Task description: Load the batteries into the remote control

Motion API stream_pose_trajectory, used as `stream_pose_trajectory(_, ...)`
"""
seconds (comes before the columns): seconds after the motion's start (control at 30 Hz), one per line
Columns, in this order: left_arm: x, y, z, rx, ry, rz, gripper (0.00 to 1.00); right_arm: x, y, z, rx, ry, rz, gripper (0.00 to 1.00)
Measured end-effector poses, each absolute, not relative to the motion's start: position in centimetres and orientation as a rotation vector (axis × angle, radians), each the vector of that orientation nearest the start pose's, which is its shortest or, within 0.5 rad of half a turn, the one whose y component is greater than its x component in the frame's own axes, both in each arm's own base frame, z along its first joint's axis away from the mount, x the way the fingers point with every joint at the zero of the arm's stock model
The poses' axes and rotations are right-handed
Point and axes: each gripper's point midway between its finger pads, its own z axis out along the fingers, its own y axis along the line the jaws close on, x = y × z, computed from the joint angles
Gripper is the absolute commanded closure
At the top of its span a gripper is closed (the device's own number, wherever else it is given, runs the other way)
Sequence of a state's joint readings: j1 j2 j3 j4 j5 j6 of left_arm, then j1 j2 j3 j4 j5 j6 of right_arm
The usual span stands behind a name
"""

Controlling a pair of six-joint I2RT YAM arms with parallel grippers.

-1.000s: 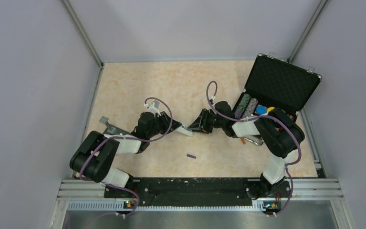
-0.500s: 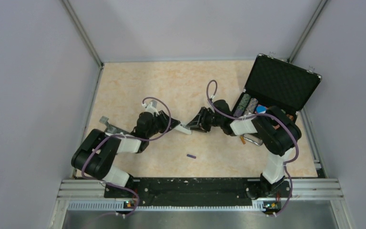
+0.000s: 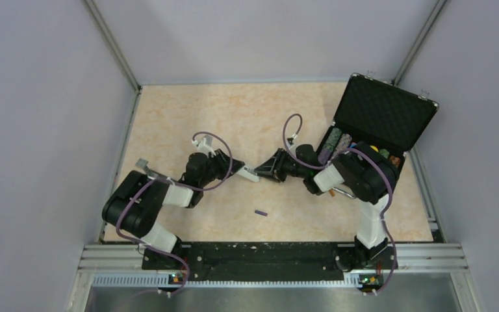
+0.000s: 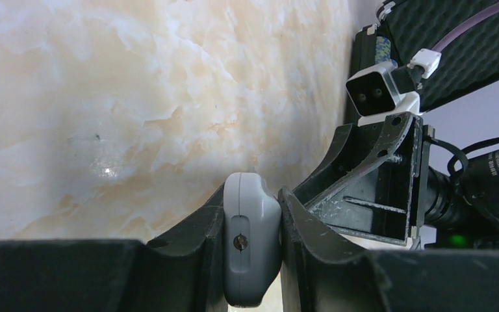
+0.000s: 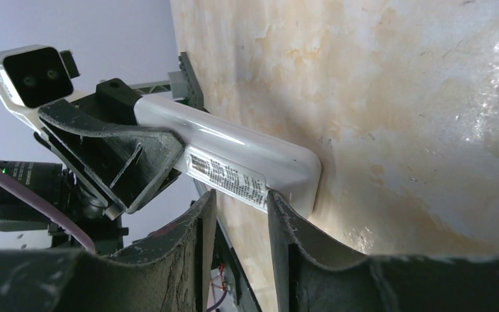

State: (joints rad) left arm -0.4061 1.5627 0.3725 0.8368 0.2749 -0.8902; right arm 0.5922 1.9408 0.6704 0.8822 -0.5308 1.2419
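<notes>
Where the pale lilac walls [image 3: 45, 130] meet, aluminium posts [image 3: 112, 45] run down to the corners of a glossy, peach-veined marble surface [image 3: 234, 117], and a metal rail [image 3: 442, 255] bounds its near edge. At the far right of the surface an open black case [image 3: 390, 110] stands with its foam-lined lid tilted back. Striped poker-chip stacks [image 3: 336, 143] lie in its tray, and the right arm hides most of the rest.

Out on the bare marble, well apart from the case, one dark purple battery [image 3: 260, 212] lies alone near the middle front. The white remote control [image 3: 249, 173] is off the surface, clamped edge-on in the left gripper [image 4: 251, 195], whose fingers press both of its sides. The right gripper [image 5: 239, 198] meets it from the other side, its fingers set to a narrow gap at the remote's labelled end. Whether they touch it cannot be told. Part of it shows between them.
</notes>
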Motion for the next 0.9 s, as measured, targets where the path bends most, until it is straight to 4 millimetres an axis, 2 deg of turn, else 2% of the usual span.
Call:
stream_pose_trajectory(0.53,32.6,-21.9,6.9,-0.294,2.044,-1.054,1.0,29.2,34.6,5.6,0.333,2.154,1.751,0.68)
stream_pose_trajectory(0.9,33.0,-21.9,7.1,-0.297,2.1,-0.966,1.0,29.3,34.6,5.9,0.355,2.14,1.769,0.68)
